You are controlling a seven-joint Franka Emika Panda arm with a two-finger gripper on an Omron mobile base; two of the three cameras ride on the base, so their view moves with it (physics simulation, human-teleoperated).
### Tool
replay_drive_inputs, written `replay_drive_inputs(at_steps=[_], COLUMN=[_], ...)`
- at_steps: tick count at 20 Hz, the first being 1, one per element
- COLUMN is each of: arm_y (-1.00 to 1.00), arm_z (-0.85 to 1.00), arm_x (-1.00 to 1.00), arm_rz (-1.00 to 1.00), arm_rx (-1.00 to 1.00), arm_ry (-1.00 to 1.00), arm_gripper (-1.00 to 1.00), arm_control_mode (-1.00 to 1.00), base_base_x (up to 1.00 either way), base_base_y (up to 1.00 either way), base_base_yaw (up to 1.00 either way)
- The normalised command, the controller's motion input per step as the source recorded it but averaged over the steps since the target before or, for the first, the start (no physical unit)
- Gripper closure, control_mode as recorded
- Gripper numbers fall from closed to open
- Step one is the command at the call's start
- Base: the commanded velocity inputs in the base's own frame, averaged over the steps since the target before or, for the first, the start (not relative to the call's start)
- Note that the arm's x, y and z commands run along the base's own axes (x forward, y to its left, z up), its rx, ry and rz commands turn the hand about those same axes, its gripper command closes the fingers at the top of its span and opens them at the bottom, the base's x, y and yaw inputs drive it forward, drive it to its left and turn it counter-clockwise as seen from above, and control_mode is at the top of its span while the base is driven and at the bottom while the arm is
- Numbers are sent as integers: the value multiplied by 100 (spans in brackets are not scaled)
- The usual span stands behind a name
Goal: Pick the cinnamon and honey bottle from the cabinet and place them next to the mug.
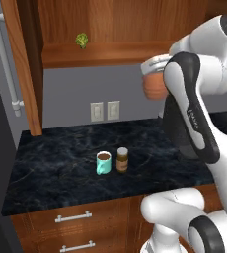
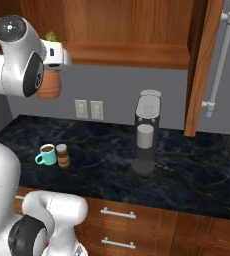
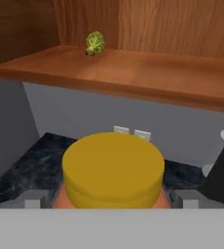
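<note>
My gripper (image 3: 113, 202) is shut on the honey bottle (image 3: 113, 168), whose yellow lid faces the hand camera between the grey fingertips (image 3: 33, 199). From the base views the terracotta honey bottle (image 1: 154, 88) (image 2: 49, 86) hangs in the air below and in front of the cabinet shelf (image 1: 100, 54) (image 3: 133, 73), high above the counter. The teal mug (image 1: 103, 162) (image 2: 47, 155) stands on the dark counter. The cinnamon (image 1: 122, 159) (image 2: 63, 155) stands upright right beside it, on its right.
A small green vegetable (image 1: 82, 40) (image 3: 95, 43) sits on the shelf. A grey countertop machine (image 2: 146, 135) stands right of the mug. The open cabinet door (image 1: 24, 64) (image 2: 202, 65) hangs at the side. Wall outlets (image 1: 105, 110) are behind; drawers (image 1: 73, 216) sit below the counter.
</note>
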Motion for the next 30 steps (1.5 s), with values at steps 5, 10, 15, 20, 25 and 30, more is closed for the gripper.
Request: replay_drive_inputs(at_steps=[5, 10, 15, 20, 25, 30], arm_y=[-29, -25, -11, -6, -3, -3], arm_z=[-22, -39, -58, -66, -57, -39], arm_x=[0, 0, 0, 0, 0, 0], arm_rz=[38, 39, 34, 27, 17, 8], arm_rx=[0, 0, 0, 0, -1, -3], arm_ry=[1, 0, 0, 0, 0, 0], arm_gripper=[100, 100, 100, 100, 100, 100], arm_control_mode=[-100, -100, -100, -100, -100, -100], base_base_x=[0, 0, 0, 0, 0, 0], base_base_y=[0, 0, 0, 0, 0, 0], base_base_yaw=[0, 0, 0, 0, 0, 0])
